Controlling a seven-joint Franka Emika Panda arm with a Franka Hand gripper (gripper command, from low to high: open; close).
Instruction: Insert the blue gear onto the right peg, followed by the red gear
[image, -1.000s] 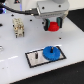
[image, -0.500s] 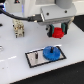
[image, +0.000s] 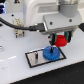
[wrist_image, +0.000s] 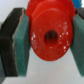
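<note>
Red plastic fills my wrist view: the red gear (wrist_image: 49, 35), round, with its raised hub and dark central hole facing the camera. My fingers (wrist_image: 21, 42) sit on either side of it, teal pads pressed against its hub, so my hand (wrist_image: 49, 37) is closed on the gear and only as wide as the hub itself.

In the exterior view, nearest the camera, lies the white worktop (image: 15, 72). On it rests the grey plate (image: 34, 58) with its black border. A thin dark peg (image: 36, 56) stands upright toward the exterior view's left of the plate. The blue gear (image: 50, 52) lies flat on the plate toward the exterior view's right; it covers the spot where the right peg should be, and the dark pin sticks up through its centre.

Just beyond and above the blue gear, my hand (image: 59, 40) holds the red gear (image: 60, 40) clear of the plate, near the blue gear and a little to the exterior view's right of it. Whether the two gears touch I cannot tell.

Further back, a small pale fixture (image: 18, 34) stands on the worktop at the exterior view's left.
</note>
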